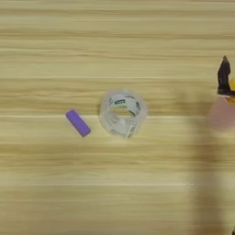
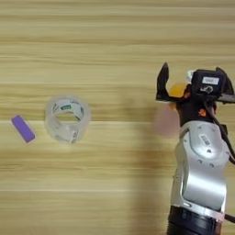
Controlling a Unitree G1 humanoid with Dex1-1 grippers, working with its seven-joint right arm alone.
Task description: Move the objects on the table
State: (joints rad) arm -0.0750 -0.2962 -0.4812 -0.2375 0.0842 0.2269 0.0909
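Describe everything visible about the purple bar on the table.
The purple bar is a small, flat, plain rectangular piece with no visible markings. It lies flat on the wooden table, set diagonally, its upper end toward the left. It sits just left of the clear tape roll, apart from it, with nothing touching it.

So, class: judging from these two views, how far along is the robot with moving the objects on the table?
Nothing looks finished. Nothing in hand yet: the gripper has its black fingers wide open at the pink container with the orange top. Left: the purple bar lies untouched on the table, beside a clear tape roll.
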